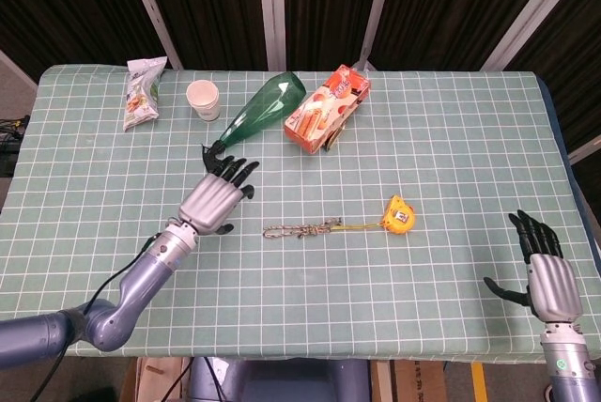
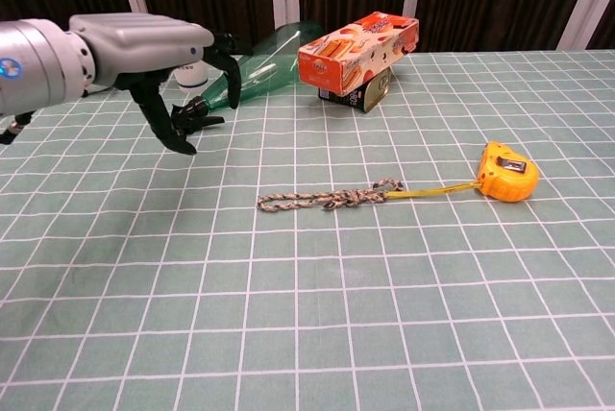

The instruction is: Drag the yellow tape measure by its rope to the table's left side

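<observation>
The yellow tape measure (image 1: 399, 214) (image 2: 506, 171) lies right of the table's middle, its yellow tape pulled out leftward to a braided rope (image 1: 300, 229) (image 2: 328, 200) stretched flat on the cloth. My left hand (image 1: 212, 199) (image 2: 149, 51) hovers open left of the rope's free end, fingers spread, holding nothing and apart from the rope. My right hand (image 1: 547, 273) stays open at the table's front right corner, far from the tape measure, and appears only in the head view.
At the back lie a green spray bottle (image 1: 255, 119) (image 2: 252, 75) on its side, an orange snack box (image 1: 327, 108) (image 2: 357, 48), a white paper cup (image 1: 203, 99) and a snack bag (image 1: 143, 92). The checked green tablecloth (image 1: 451, 158) covers the table.
</observation>
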`<state>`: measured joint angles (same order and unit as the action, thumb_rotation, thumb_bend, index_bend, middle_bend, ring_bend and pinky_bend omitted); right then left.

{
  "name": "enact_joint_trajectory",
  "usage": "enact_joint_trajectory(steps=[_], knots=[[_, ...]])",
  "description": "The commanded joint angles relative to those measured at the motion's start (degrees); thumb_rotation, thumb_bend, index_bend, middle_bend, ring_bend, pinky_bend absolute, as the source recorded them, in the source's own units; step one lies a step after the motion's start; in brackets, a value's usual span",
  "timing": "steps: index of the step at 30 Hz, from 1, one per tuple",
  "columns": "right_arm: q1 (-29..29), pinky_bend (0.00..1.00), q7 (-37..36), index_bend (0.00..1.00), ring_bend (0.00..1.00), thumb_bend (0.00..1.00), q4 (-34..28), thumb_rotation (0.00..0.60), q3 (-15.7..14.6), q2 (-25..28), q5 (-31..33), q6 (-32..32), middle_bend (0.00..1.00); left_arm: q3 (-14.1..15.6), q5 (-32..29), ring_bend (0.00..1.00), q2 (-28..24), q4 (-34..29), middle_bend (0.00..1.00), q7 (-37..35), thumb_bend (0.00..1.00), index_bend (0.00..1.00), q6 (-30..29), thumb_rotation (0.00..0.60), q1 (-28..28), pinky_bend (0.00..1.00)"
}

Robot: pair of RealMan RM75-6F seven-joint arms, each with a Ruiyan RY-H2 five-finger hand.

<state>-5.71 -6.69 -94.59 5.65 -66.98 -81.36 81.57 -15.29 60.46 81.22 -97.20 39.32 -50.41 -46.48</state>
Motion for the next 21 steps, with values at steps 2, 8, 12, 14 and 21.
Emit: enact_joint_trajectory(steps=[2,8,12,14,21], knots=[[-0.08,0.0,-0.63,0.0,0.0,0.18,-0.33,0.6,0.08,0.33,0.38,-0.5,0.0,0.86,-3.23,0.0,3.37,2.5,0.0,2.38,0.31,0.48,0.51,0.6,-3.08,0.0],[-0.14,0.0,-1.26,0.0,0.0,0.18,-0.67,0.6,0.17,0.64,0.84,-0.99,0.0,2.48,-5.68,0.0,5.67,4.24,0.0,3.54,0.4,0.51,0.31,0.6,-5.26,0.0],[-0.19,0.0,-1.49,0.0,0.0,0.18,-0.79,0.6,0.2,0.77,1.02,-1.26,0.0,3.57,-6.77,0.0,6.49,5.2,0.0,3.6,0.42,0.51,0.08,0.6,-6.11,0.0],[-0.22,0.0,-1.6,0.0,0.0,0.18,-0.84,0.6,0.25,0.82,1.1,-1.35,0.0,4.15,-7.26,0.0,6.79,5.72,0.0,3.54,0.44,0.51,0.06,0.6,-6.49,0.0],[-0.29,0.0,-1.68,0.0,0.0,0.18,-1.03,0.6,0.36,0.89,1.47,-1.63,0.0,6.08,-8.38,0.0,7.7,7.1,0.0,3.5,0.44,0.49,0.5,0.6,-7.66,0.0]])
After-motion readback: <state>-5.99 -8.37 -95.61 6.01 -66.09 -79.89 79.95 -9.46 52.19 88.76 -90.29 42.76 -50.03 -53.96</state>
